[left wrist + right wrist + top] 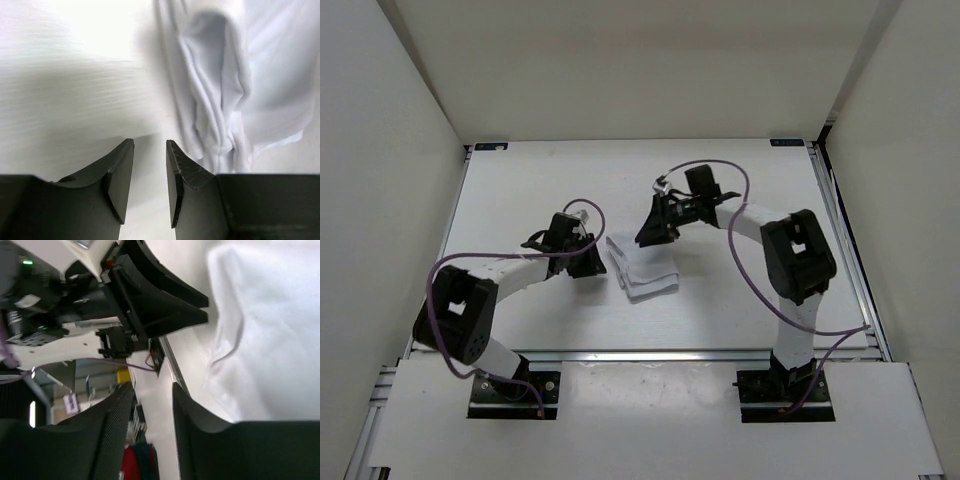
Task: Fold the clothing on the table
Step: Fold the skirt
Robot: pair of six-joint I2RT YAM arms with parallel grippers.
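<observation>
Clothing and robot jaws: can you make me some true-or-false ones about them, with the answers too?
1. The clothing lies on the table. True.
2. The left jaws are holding the clothing. False: they stand apart with nothing between them, and the clothing lies beside them.
3. The clothing is red. False: it is white.
4. The right jaws have nothing between them. True.
5. The clothing is spread flat over the whole table. False: it is a small, wrinkled, folded pile near the middle.
</observation>
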